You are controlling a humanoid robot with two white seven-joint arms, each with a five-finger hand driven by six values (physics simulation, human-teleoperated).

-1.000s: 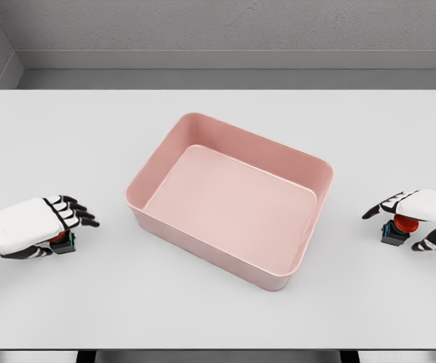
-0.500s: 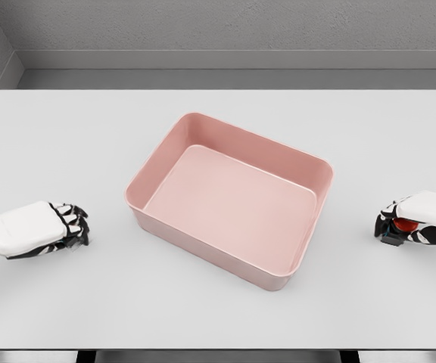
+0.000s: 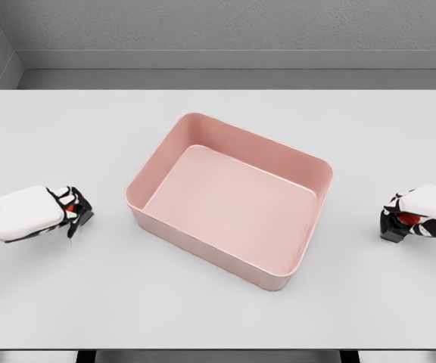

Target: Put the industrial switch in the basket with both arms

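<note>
A pink rectangular basket (image 3: 154, 164) stands in the middle of the white table, turned at an angle. At the left, my left hand (image 3: 73, 207) is curled around a small dark switch with a red button (image 3: 69, 200), held slightly above the table; most of it is hidden by the fingers. At the far right, my right hand (image 3: 397, 215) is curled around a second dark switch with a red button (image 3: 406, 219), close to the table surface. Both hands are well outside the basket, one on each side.
The white table (image 3: 218, 310) spreads wide around the basket, with its front edge near the picture's bottom. A grey wall and floor strip run behind the table's far edge.
Both hands have curled shut on their switches. The left hand has risen and shifted slightly up with its switch; the right hand has lifted a little.
</note>
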